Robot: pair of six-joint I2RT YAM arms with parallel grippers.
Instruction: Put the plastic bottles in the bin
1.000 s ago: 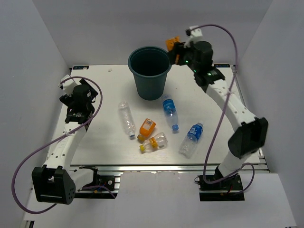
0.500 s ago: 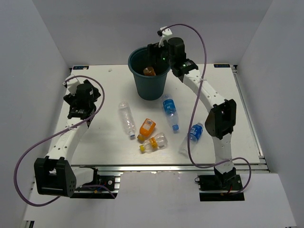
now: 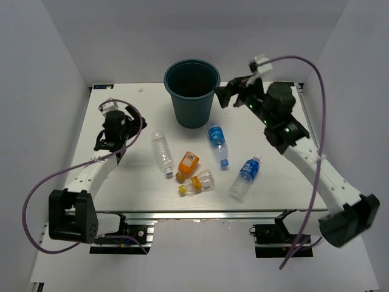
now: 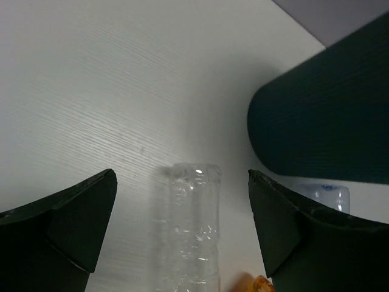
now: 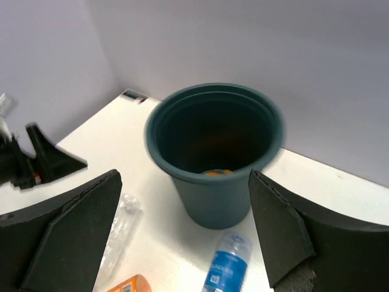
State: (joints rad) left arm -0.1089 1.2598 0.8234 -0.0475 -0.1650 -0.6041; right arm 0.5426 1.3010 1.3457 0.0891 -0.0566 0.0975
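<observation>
- Nearest you, the yellow-cap bottle (image 3: 199, 182) lies on its side, just beside the orange bottle on the table (image 3: 188, 164) behind it.
- To their right, the right blue-label bottle (image 3: 244, 178) lies alone, cap pointing away. The table (image 3: 273, 188) is bare from there out to its right edge.
- The clear bottle (image 3: 162, 152) lies lengthwise, left of the orange one and apart from it.
- Left gripper (image 4: 181, 176): fingers spread wide, nothing held. It sits between the table's left edge and the clear bottle, and the bottle shows dead ahead between the tips.
- The middle blue-label bottle (image 3: 216, 142) lies near the bin's base, cap toward you.
- The bin (image 3: 191, 112) stands upright at the far middle of the table. The right wrist view shows a second orange bottle (image 5: 216, 173) at its bottom.
- Right gripper (image 5: 183, 177): fingers wide apart and empty, raised just right of the bin's rim.
- The enclosure walls (image 3: 48, 73) close off the left, right and far sides.
</observation>
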